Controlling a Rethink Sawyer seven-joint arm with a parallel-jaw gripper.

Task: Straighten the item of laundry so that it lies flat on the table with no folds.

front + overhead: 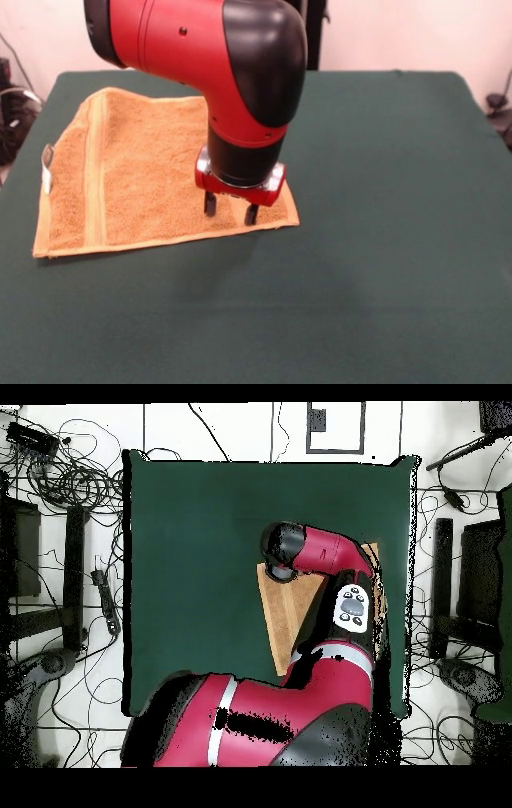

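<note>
While the towel looks pretty much flat already at the left side of the table in the front view, the gripper sits right over its lower-right corner, jaws apart and tips at the cloth with nothing pinched. Rest of the towel spreads up and left from there, white tag on the far left edge, nothing else in the way.

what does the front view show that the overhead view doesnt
Only the front view shows the end effector, its two fingers apart over the towel's near right corner, plus the towel's white tag and border band.

Only the overhead view shows the table's full outline and the cables on the floor; the arm covers much of the towel there.

Both show the orange towel lying on the green table.
</note>
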